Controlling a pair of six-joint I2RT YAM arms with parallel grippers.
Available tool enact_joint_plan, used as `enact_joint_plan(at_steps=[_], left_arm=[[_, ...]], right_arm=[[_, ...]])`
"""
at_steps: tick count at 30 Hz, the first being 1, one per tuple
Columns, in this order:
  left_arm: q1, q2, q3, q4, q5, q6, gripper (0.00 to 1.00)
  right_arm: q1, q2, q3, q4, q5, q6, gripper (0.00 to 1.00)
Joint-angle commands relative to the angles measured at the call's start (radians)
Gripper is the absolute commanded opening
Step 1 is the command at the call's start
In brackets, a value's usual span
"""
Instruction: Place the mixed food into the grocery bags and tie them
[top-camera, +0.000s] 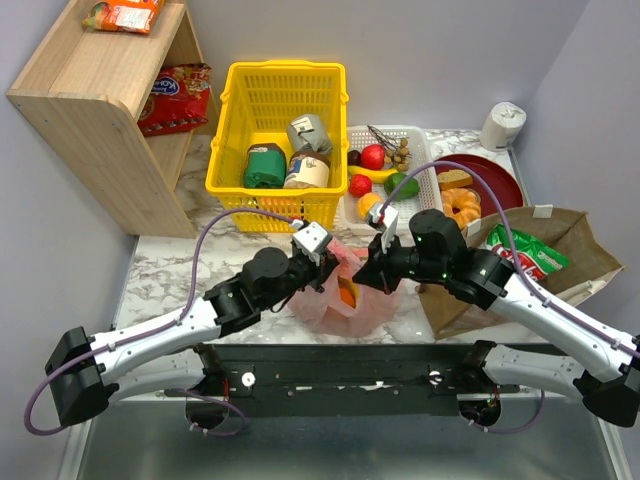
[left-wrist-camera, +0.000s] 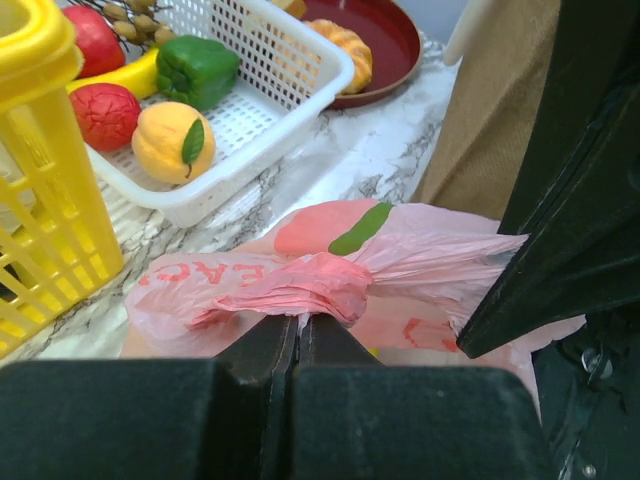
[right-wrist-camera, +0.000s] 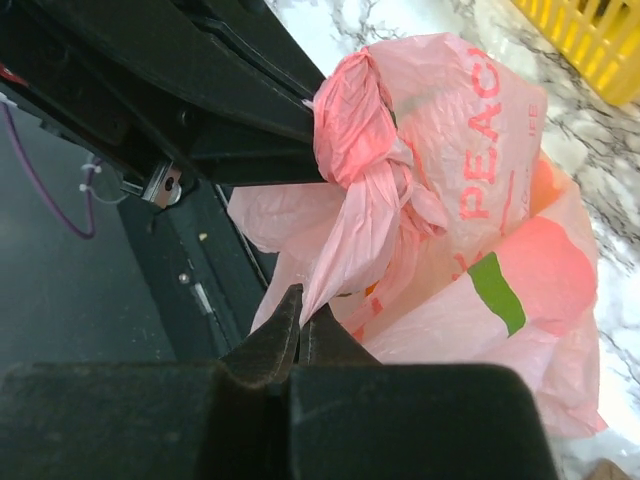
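Note:
The pink plastic bag (top-camera: 352, 306) sits at the table's near edge between my two arms, its handles twisted into a knot (right-wrist-camera: 352, 120). A small orange fruit (top-camera: 347, 294) shows through the plastic. My left gripper (left-wrist-camera: 297, 320) is shut on a bunched fold of the pink bag (left-wrist-camera: 420, 262) just under the knot. My right gripper (right-wrist-camera: 300, 302) is shut on a loose handle strand hanging from the knot. The brown paper bag (top-camera: 572, 232) lies on the right with a green crisp packet (top-camera: 528, 256) in its mouth.
A yellow basket (top-camera: 280, 95) with tins and jars stands behind the bag. Beside it are a white tray (top-camera: 428, 190) of fruit with a banana (left-wrist-camera: 125, 75), and a red plate (top-camera: 500, 180) of pastries. A wooden shelf (top-camera: 90, 110) stands far left.

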Motion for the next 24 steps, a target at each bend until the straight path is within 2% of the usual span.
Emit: enact_joint_plan(at_steps=[1, 3, 4, 7, 10, 11, 12, 13, 14, 17, 19, 24], left_arm=[[0.014, -0.061, -0.085, 0.128, -0.162, -0.012, 0.0], [0.014, -0.069, -0.099, 0.131, -0.164, -0.01, 0.0], [0.014, -0.072, -0.102, 0.128, -0.162, -0.004, 0.0], [0.014, -0.087, -0.113, 0.129, -0.142, 0.002, 0.0], [0.014, -0.098, -0.118, 0.126, -0.129, 0.016, 0.0], [0.014, -0.099, -0.121, 0.126, -0.119, 0.022, 0.0], [0.014, -0.105, -0.122, 0.126, -0.097, 0.03, 0.0], [0.014, -0.108, -0.124, 0.129, -0.087, 0.043, 0.0], [0.014, -0.112, -0.125, 0.135, -0.078, 0.045, 0.0], [0.014, -0.119, -0.125, 0.137, -0.066, 0.053, 0.0], [0.014, -0.122, -0.124, 0.134, -0.063, 0.057, 0.0], [0.014, -0.122, -0.121, 0.14, -0.055, 0.064, 0.0]], right_arm=[[0.002, 0.011, 0.0, 0.034, -0.126, 0.037, 0.07], [0.004, 0.006, 0.01, 0.034, -0.127, 0.044, 0.16], [0.004, 0.003, 0.022, 0.032, -0.118, 0.044, 0.35], [0.002, -0.029, 0.066, 0.026, -0.095, 0.045, 0.62], [-0.002, -0.057, 0.115, 0.009, -0.056, 0.051, 0.71], [-0.028, -0.057, 0.153, 0.0, -0.039, 0.056, 0.71], [-0.054, -0.054, 0.167, -0.009, -0.026, 0.059, 0.68], [-0.087, -0.049, 0.177, -0.012, -0.032, 0.06, 0.6], [-0.166, -0.031, 0.19, -0.011, -0.043, 0.064, 0.58], [-0.277, 0.027, 0.192, 0.008, -0.06, 0.038, 0.5], [-0.279, 0.072, 0.192, 0.012, -0.031, -0.055, 0.49], [-0.276, 0.165, 0.08, 0.095, -0.107, -0.197, 0.49]])
